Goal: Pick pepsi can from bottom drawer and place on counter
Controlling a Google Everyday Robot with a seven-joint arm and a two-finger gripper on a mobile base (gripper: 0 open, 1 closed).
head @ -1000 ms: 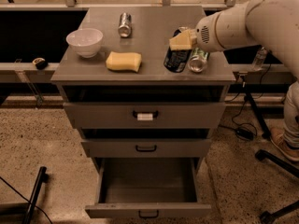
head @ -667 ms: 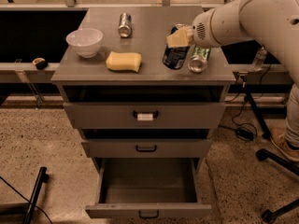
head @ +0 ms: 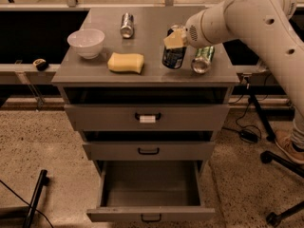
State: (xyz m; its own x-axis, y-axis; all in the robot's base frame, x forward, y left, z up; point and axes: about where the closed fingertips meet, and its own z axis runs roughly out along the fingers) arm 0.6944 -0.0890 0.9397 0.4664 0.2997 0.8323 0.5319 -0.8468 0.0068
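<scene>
The pepsi can (head: pixel 173 57), dark blue with a silver top, is held slightly tilted just above the counter (head: pixel 147 42), right of its middle. My gripper (head: pixel 174 38) comes in from the right and sits over the can's top, its pale fingers (head: pixel 172 41) shut on the can's upper part. Below, the bottom drawer (head: pixel 149 215) is pulled out, and I see nothing inside it.
A green-patterned can (head: pixel 202 60) lies on its side just right of the pepsi can. A yellow sponge (head: pixel 126 62), a white bowl (head: pixel 86 42) and a silver can (head: pixel 126 25) occupy the counter's left and back. The two upper drawers are closed. Stand legs flank the cabinet.
My gripper and the pepsi can have shifted slightly left together over the counter, away from the green can. The rest of the scene is unchanged.
</scene>
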